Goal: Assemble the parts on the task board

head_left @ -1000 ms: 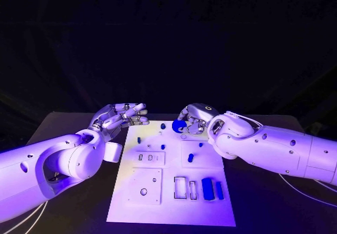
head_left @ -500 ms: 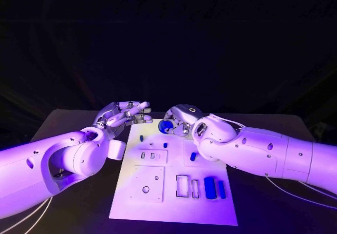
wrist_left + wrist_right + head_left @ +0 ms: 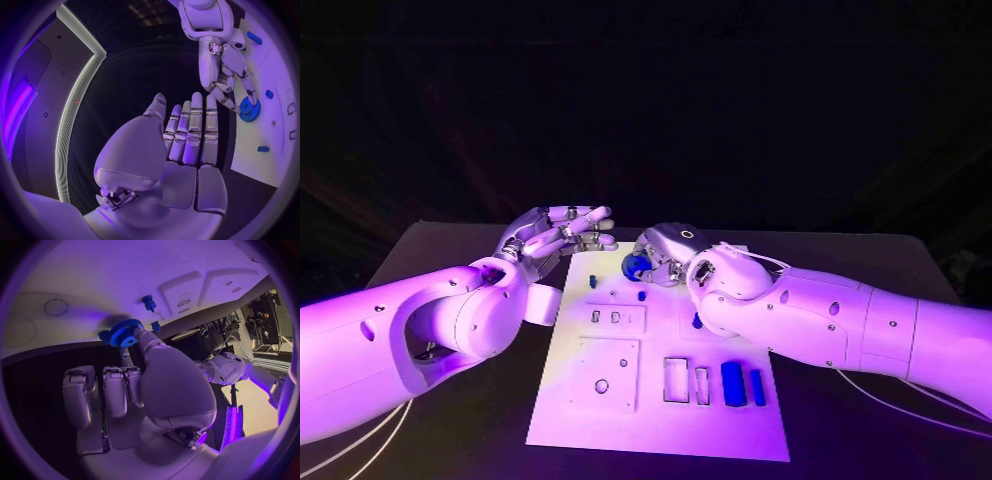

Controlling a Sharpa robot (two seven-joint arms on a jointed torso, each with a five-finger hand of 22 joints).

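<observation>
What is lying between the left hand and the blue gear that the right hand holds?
Nothing: in the head view, between the left hand and the gear in the right hand lies only bare task board.

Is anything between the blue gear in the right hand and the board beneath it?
Nothing visible. The right hand pinches the blue gear just above the far end of the task board; a small blue peg stands beside it, not under it. The left hand hovers open, off to the side.
</observation>
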